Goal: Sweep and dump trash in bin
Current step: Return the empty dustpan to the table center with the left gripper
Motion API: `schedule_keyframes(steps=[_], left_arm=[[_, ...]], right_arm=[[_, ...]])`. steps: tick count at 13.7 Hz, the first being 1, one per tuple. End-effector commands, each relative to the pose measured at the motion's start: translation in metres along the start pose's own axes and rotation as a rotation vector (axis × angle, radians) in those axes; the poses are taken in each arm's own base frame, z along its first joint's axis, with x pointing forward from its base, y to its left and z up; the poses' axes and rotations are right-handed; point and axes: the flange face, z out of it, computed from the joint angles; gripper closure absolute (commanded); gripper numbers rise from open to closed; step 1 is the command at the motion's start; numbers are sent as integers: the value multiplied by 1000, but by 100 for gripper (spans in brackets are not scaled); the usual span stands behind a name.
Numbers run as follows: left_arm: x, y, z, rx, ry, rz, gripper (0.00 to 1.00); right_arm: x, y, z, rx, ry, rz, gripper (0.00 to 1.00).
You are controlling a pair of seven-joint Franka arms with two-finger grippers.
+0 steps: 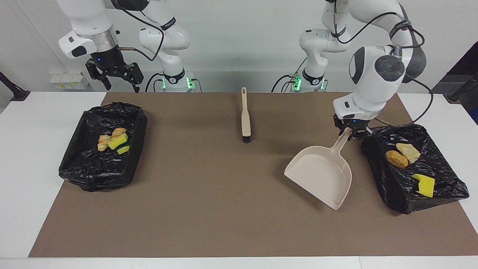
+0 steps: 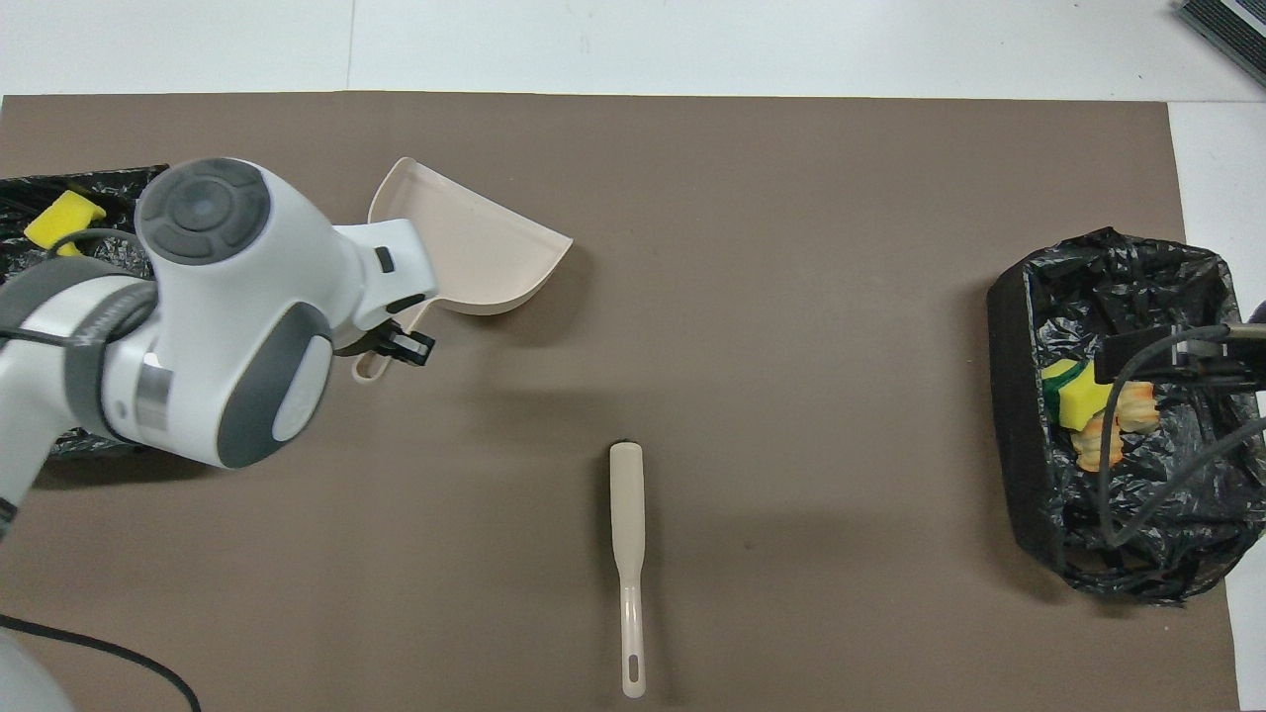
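Note:
My left gripper (image 1: 350, 133) is shut on the handle of the beige dustpan (image 1: 320, 175) and holds it tilted over the mat, beside the black-lined bin (image 1: 388, 186) at the left arm's end. That bin holds trash: a tan bread roll (image 1: 396, 159), a pale lump (image 1: 408, 152) and a yellow sponge chunk (image 1: 424, 185). The bin (image 1: 93, 175) at the right arm's end holds rolls and yellow sponge pieces (image 1: 114, 141). My right gripper (image 1: 121, 86) is open and empty, raised over the table's edge by that bin. In the overhead view the left arm covers part of the dustpan (image 2: 475, 242).
The beige brush (image 1: 245, 116) lies on the brown mat near the robots at the table's middle, bristles pointing away from them. It also shows in the overhead view (image 2: 626, 534). No trash lies on the mat.

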Motion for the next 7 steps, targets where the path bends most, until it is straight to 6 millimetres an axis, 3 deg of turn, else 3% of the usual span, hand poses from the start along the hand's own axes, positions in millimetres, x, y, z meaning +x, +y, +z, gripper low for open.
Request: schedule_keyframes(steps=[1, 4, 7], left_arm=[[9, 54, 6, -40, 76, -136, 100], [22, 124, 29, -88, 149, -193, 100], [27, 156, 49, -123, 172, -254, 100]], right_arm=[[-2, 2, -1, 19, -7, 6, 0], [-2, 3, -1, 19, -6, 7, 0], [-2, 2, -1, 19, -6, 6, 0]])
